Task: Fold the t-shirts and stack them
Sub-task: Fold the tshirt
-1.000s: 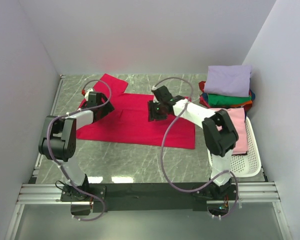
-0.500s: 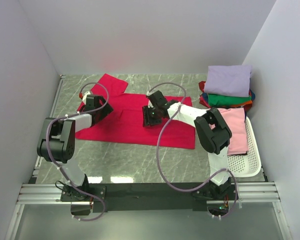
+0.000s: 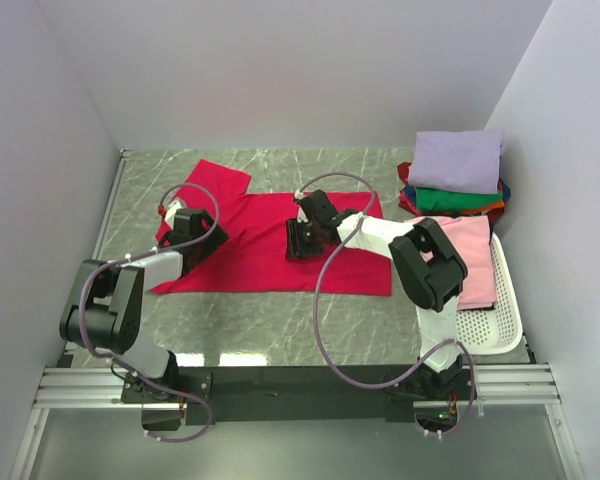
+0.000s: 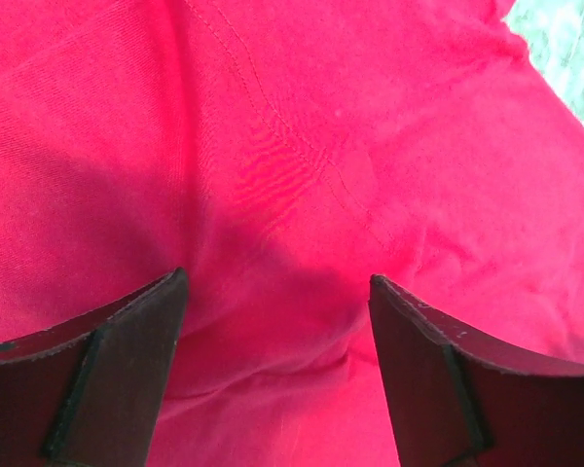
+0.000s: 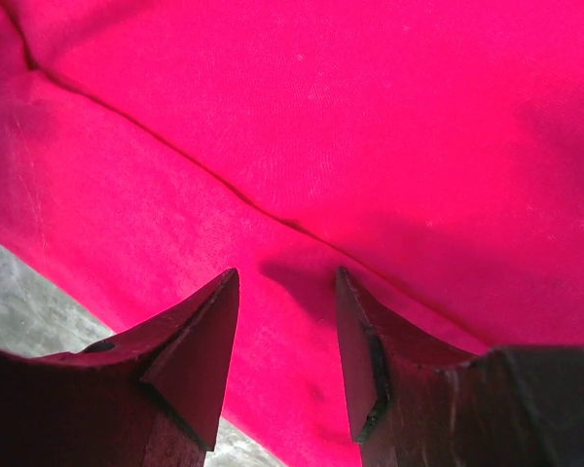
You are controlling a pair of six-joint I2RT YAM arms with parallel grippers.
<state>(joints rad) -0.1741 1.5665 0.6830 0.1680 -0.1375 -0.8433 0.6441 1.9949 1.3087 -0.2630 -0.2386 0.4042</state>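
Though spread mostly flat on the grey marbled surface (image 3: 280, 320), rumpled a little at its left end: crimson-red t-shirt (image 3: 270, 255), filling the middle of the top view, with one sleeve (image 3: 218, 178) jutting toward the upper left.

Down on the shirt's left part, just below that sleeve: left gripper (image 3: 192, 230). Seen by the left wrist camera, same gripper (image 4: 275, 292) with jaws wide apart and nothing clamped. Dark fingertips (image 4: 165, 302) low in the frame, with red cloth and a slanting stitching line (image 4: 302, 146) between and above them. Sliver of pale surface in the upper right corner of that frame.

Down near the shirt's centre: right gripper (image 3: 300, 242). Seen by the right wrist camera, same gripper (image 5: 284, 292) with jaws parted by only a narrow gap, not closed on the cloth. Long crease (image 5: 175, 165) running from the upper left down past that gap. Grey surface showing at the lower left of that frame, past the shirt's edge.

Stacked in the upper right of the top view, against the right wall: folded lavender t-shirt (image 3: 458, 160) on top, green t-shirt (image 3: 450, 198) under it, and edges of a blue t-shirt (image 3: 504, 190) and an orange t-shirt (image 3: 485, 208) peeping out lower down. Just below the stack: pink t-shirt (image 3: 475, 260), lying over the upper end of a white perforated basket (image 3: 500, 320) at the right edge.
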